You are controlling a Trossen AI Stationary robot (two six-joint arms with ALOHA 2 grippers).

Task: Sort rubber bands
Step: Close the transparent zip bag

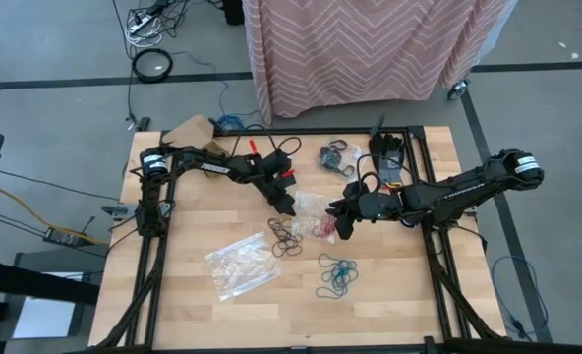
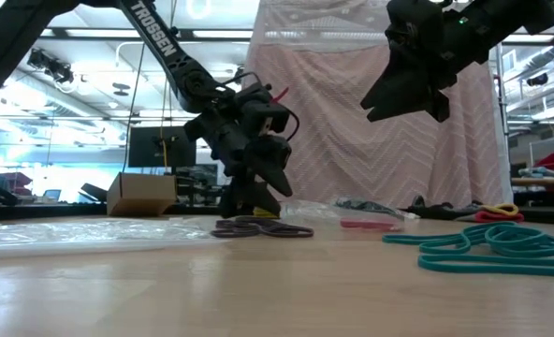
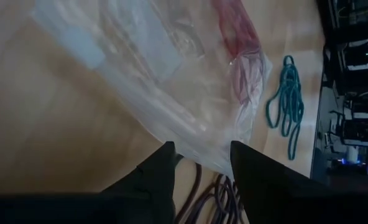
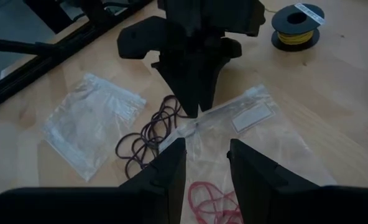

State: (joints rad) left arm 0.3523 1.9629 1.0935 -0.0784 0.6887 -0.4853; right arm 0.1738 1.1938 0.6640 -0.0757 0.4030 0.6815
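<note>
A clear plastic bag (image 1: 311, 205) lies flat mid-table with red rubber bands (image 4: 209, 202) inside it. Brown rubber bands (image 1: 284, 238) lie in a loose heap just near of it, teal ones (image 1: 337, 275) lie nearer the front, and black ones (image 1: 335, 157) lie toward the far edge. My left gripper (image 3: 199, 165) is open and slants down at the bag's left edge, right above the brown heap. My right gripper (image 4: 206, 158) is open and hovers well above the bag's right part, with nothing in it. My left gripper comes at the clear bag from above and from the table's left, slanting down. The bag's edge (image 3: 202, 152) runs across the gap between its two fingertips. I cannot tell whether the fingers touch it. The bag lies flat on the table.
A second clear bag (image 1: 242, 264) lies flat at the front left. A cardboard box (image 1: 188, 130) sits at the far left corner, with a wire spool (image 4: 298, 22) near it, and dark gear (image 1: 387, 152) lies at the far right. Black frame rails (image 1: 144, 285) run along the table's sides.
</note>
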